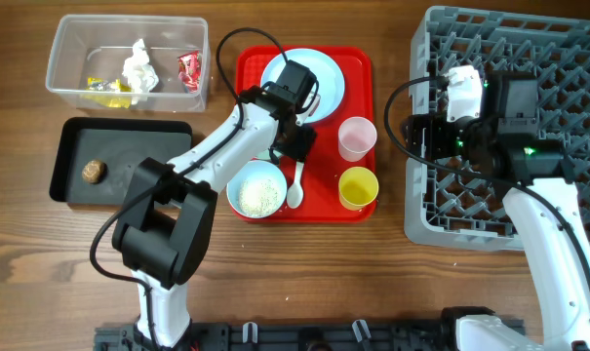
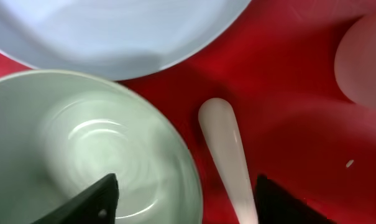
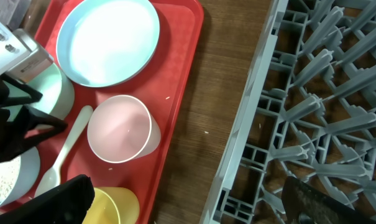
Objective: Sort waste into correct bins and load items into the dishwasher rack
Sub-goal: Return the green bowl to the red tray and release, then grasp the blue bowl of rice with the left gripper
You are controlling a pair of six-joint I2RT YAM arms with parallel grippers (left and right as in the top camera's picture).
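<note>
We are noting the left gripper [image 2: 188, 198] hanging low over the red tray [image 2: 287, 81], jaws well apart and gripping nothing. The white spoon [image 2: 222, 149] and the rim of an empty pale-green bowl [image 2: 82, 143] are lying between them, while the right gripper [image 3: 194, 200] is hovering wide open and empty at the left edge of the grey rack [image 3: 312, 93]. We are judging the spoon, flat near the tray's front edge between the rice-filled bowl [image 1: 257, 190] and yellow cup [image 1: 358, 187], as light, stiff, glossy and probably slippery, so we are favouring a pinch across its narrow handle.
</note>
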